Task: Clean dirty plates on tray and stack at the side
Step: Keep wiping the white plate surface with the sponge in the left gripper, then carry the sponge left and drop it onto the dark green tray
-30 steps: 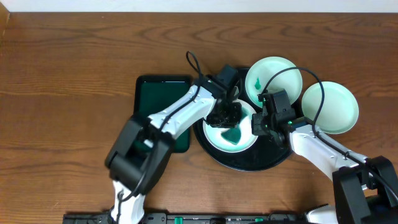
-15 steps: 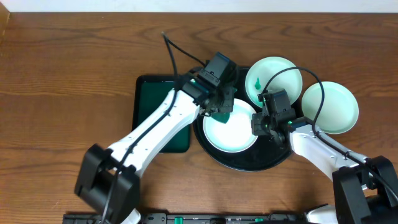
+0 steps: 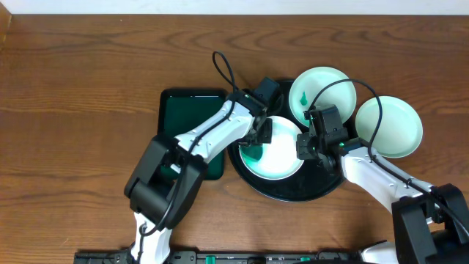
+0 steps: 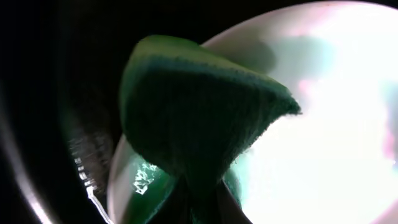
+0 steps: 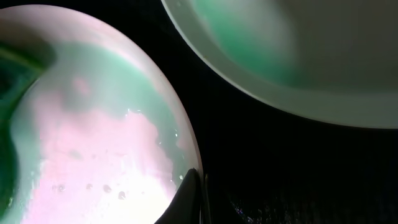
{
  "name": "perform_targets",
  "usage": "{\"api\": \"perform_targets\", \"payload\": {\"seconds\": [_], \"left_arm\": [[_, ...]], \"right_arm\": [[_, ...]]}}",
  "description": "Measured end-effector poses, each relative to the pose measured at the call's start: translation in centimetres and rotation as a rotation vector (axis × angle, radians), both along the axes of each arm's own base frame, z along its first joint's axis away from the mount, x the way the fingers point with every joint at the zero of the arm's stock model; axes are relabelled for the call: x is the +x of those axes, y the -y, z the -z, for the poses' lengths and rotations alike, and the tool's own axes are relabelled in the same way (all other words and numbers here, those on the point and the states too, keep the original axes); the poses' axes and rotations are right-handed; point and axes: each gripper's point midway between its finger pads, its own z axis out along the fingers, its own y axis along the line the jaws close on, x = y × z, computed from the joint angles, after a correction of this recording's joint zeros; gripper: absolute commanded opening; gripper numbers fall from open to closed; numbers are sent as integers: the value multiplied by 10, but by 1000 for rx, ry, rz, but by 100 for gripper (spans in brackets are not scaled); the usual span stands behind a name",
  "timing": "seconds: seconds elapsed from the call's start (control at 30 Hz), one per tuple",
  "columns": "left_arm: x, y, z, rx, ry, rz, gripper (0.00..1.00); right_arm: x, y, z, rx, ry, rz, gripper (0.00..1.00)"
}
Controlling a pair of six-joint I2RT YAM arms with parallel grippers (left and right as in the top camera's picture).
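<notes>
Wooden table [image 3: 88, 88], black tray [image 3: 293, 192], left end effector [image 3: 260, 136] pinching sponge [image 4: 199, 106], right end effector [image 5: 196, 199] closed

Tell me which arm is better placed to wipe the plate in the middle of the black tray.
Left. The left gripper is shut on the green sponge, which rests on that plate. The right gripper is shut at the plate's rim and carries no sponge.

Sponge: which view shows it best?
Left wrist. The green sponge is large in the frame, its texture clear, lying against the plate. Overhead shows only a small green patch beside the left arm. Right wrist shows at most a green sliver at its left edge.
</notes>
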Motion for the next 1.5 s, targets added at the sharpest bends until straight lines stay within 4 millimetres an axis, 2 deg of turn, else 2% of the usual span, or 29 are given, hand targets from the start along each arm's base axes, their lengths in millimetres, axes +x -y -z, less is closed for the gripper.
{"api": "perform_targets", "payload": {"seconds": [0.27, 0.6, 0.67, 0.73, 0.9, 1.0, 1.13, 1.27, 1.5], "left_arm": [[-7, 12, 1, -53, -38, 16, 7], [-35, 55, -12, -223, -126, 93, 7], [-35, 57, -20, -232, -107, 101, 7], [-30, 54, -38, -228, -52, 100, 7], [-11, 35, -91, -188, 146, 70, 7], [1, 25, -105, -144, 228, 46, 7], [7, 16, -98, -86, 253, 28, 7], [10, 10, -81, -30, 242, 10, 7], [8, 9, -22, 44, 140, -11, 7]], "right_arm": [[1, 1, 0, -3, 3, 2, 1], [1, 1, 0, -6, 4, 4, 1], [1, 1, 0, -6, 4, 4, 1], [1, 1, 0, -6, 4, 4, 1], [1, 1, 0, -6, 4, 3, 1], [1, 1, 0, -6, 4, 3, 1], [1, 1, 0, -5, 3, 3, 1], [1, 0, 0, -1, 2, 1, 1], [0, -1, 0, 5, 1, -2, 1]]}}
